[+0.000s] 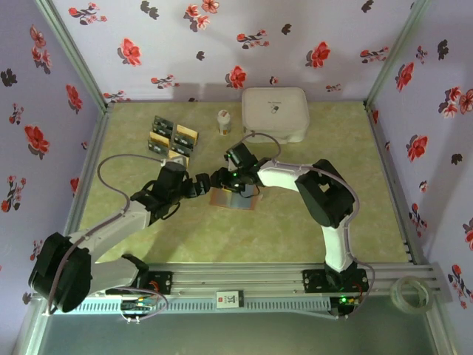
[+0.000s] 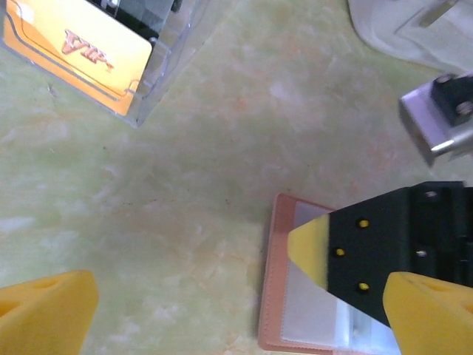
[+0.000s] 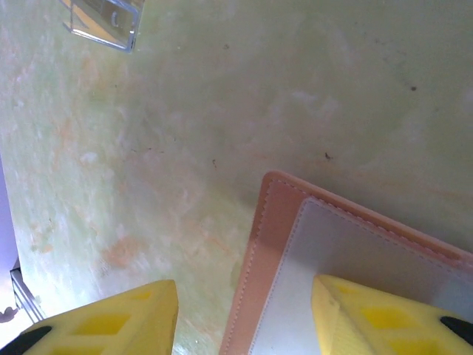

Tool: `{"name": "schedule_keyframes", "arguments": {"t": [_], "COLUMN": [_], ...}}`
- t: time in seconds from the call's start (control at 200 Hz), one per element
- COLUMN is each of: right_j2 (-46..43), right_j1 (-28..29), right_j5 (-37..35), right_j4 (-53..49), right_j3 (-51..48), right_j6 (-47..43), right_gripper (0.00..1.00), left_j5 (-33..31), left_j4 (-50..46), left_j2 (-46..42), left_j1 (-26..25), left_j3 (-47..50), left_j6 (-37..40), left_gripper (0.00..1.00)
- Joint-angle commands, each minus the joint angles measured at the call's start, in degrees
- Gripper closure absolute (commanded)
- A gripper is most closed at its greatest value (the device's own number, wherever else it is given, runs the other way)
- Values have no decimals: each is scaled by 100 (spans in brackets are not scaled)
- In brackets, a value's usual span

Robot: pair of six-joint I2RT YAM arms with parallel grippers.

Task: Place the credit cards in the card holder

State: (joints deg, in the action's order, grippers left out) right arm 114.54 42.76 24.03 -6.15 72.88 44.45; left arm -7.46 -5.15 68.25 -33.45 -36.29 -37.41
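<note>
**Left gripper** (image 1: 201, 185) (image 2: 240, 288): jaws at full spread, nothing between them. Its yellow fingers (image 2: 44, 314) sit in the lower corners of the left wrist view, over bare table and the inside of the card holder.

**Right gripper** (image 1: 222, 177) (image 3: 245, 292): jaws at a middling spread, gripping nothing. One yellow finger (image 3: 384, 318) is over the holder's grey inside and the other is over the table, with the holder's left edge between them. Whether it touches the holder cannot be told.

**Card holder** (image 1: 236, 200) (image 2: 270, 310) (image 3: 355, 237): reddish-brown, lying open and flat at the centre of the top view, just below both grippers.

**Credit cards** (image 1: 171, 139): black and gold-orange, standing up-left of centre in the top view, apart from the holder. One gold-orange card (image 2: 81, 52) marked VIP sits in a clear stand (image 2: 159, 74) (image 3: 103, 18) at the upper left of the left wrist view.

**White bottle** (image 1: 223, 122) and **white case** (image 1: 275, 112): side by side at the top centre of the table.

**Table** (image 1: 295, 222): mottled yellow-green.
</note>
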Motion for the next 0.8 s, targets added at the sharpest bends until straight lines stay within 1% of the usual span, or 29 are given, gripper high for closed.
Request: {"name": "schedule_keyframes", "arguments": {"t": [0.0,0.14,0.275,0.53,0.795], "right_j2": [-766,-1445,-1879,-2320,-2573], "right_j1": [-56,-253,-512,-707,-734], "right_j5": [-188,-522,-839,-1533,-1744], "right_j4": [-283,-483,-658,-1007,-1028], "right_j3": [-109,-636,-1187,-1810,-2257], "right_j6": [-284,-447,-631,-996,-1077], "right_gripper": [49,49,49,49,49], "left_j5": [109,190,316,371,173], "left_j4": [24,1,-136,-674,-1096], "left_j2": [235,622,1118,2132,2999], "left_j1": [48,49,43,-74,-257], "left_j3": [-57,-328,-790,-1855,-2493], "left_j6": [-12,159,457,1177,1680], "left_gripper": [0,0,0,0,0]}}
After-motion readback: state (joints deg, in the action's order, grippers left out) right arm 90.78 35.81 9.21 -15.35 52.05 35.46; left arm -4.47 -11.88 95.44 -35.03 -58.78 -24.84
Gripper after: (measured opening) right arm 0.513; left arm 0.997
